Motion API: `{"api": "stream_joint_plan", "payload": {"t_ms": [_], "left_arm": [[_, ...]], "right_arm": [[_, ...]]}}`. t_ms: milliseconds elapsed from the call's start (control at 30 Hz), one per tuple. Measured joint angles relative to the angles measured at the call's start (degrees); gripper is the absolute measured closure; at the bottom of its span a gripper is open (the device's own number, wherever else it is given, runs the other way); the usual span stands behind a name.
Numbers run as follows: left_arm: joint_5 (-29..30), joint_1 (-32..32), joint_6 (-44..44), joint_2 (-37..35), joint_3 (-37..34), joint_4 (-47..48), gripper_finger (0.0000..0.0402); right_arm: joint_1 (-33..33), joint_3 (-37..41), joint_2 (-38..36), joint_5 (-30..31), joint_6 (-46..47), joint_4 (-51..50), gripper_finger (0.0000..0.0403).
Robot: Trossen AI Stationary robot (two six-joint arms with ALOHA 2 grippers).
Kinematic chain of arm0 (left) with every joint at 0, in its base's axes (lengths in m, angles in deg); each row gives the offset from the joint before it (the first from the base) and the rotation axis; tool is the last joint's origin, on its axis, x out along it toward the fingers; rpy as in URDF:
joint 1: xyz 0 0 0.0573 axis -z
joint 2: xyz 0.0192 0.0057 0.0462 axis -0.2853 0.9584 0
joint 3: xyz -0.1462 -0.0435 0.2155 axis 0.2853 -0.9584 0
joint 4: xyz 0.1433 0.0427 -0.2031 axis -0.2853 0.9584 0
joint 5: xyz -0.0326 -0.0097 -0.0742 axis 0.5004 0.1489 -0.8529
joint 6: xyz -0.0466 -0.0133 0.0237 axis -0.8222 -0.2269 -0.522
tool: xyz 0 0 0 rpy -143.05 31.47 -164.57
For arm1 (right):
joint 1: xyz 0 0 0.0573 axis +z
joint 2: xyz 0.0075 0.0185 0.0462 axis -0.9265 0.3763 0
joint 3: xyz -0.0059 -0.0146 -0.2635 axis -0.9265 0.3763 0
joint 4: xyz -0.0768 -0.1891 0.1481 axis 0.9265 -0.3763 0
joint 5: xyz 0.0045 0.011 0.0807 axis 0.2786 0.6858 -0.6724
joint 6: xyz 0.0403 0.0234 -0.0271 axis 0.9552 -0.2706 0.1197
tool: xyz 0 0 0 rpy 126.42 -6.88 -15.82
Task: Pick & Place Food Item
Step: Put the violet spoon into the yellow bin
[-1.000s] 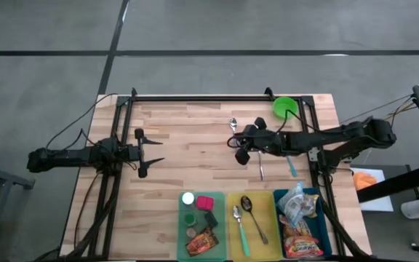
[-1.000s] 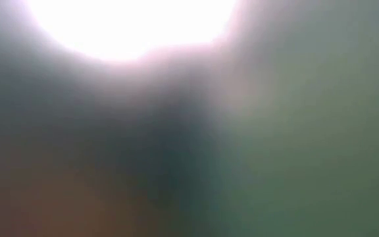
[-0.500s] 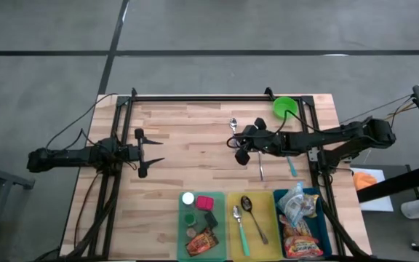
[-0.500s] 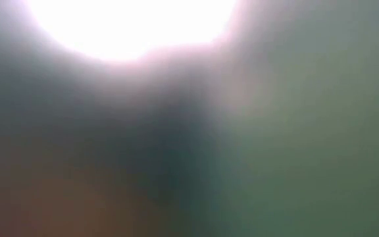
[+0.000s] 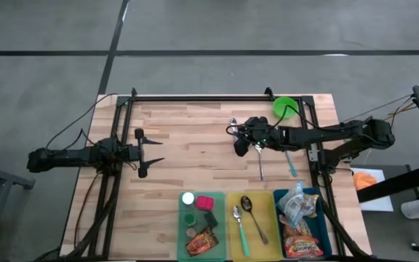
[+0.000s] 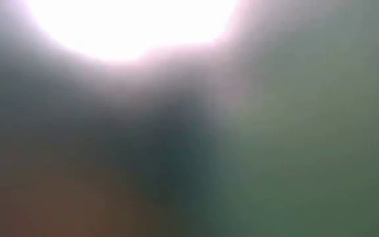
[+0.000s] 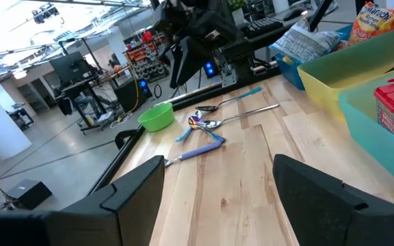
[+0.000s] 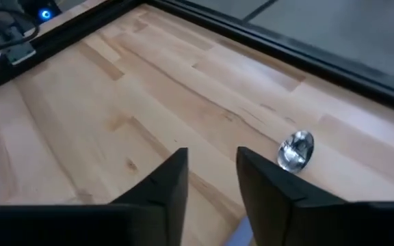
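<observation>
My right gripper (image 5: 236, 144) hangs over the middle of the table (image 5: 188, 131), tilted down at the wood, its fingers (image 8: 163, 188) parted by a narrow gap with nothing between them. Just beside it a spoon (image 8: 294, 150) lies on the boards; its shiny bowl and a bit of its lavender handle show in my right wrist view. More cutlery lies under my right arm near the table's right side, and a green bowl (image 5: 285, 107) sits at the far right corner.

My left gripper (image 5: 145, 152) waits at the left edge, level, fingers (image 7: 132, 188) wide apart and empty.

The food is all in the bins along the near edge. The teal bin (image 5: 182, 236) holds a red can (image 5: 205, 203), a white lid, a couple of dark pieces and an orange snack pack (image 5: 201, 242). The yellow bin (image 5: 231, 236) holds two spoons. The blue bin (image 5: 318, 225) holds a crinkled bag (image 5: 294, 205) and more packets.

The low view is a bright blur (no use to me here).
</observation>
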Motion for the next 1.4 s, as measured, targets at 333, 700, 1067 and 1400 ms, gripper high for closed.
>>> {"api": "stream_joint_plan", "payload": {"t_ms": [333,700,1067,1400], "left_arm": [[0.0,0.0,0.0,0.0,0.0,0.0,0.0126],[0.0,0.0,0.0,0.0,0.0,0.0,0.0126],[0.0,0.0,0.0,0.0,0.0,0.0,0.0126],[0.0,0.0,0.0,0.0,0.0,0.0,0.0126]], "right_arm": [[-5.2,-4.0,6.7,-4.9,7.1,-5.1,0.0217],[-9.0,-24.3,20.2,-8.2,15.5,-33.5,0.0215],[-13.8,-34.0,30.1,-15.9,12.2,-39.5,0.0215],[-15.5,-32.7,31.0,-16.6,12.2,-39.4,0.0215]]}}
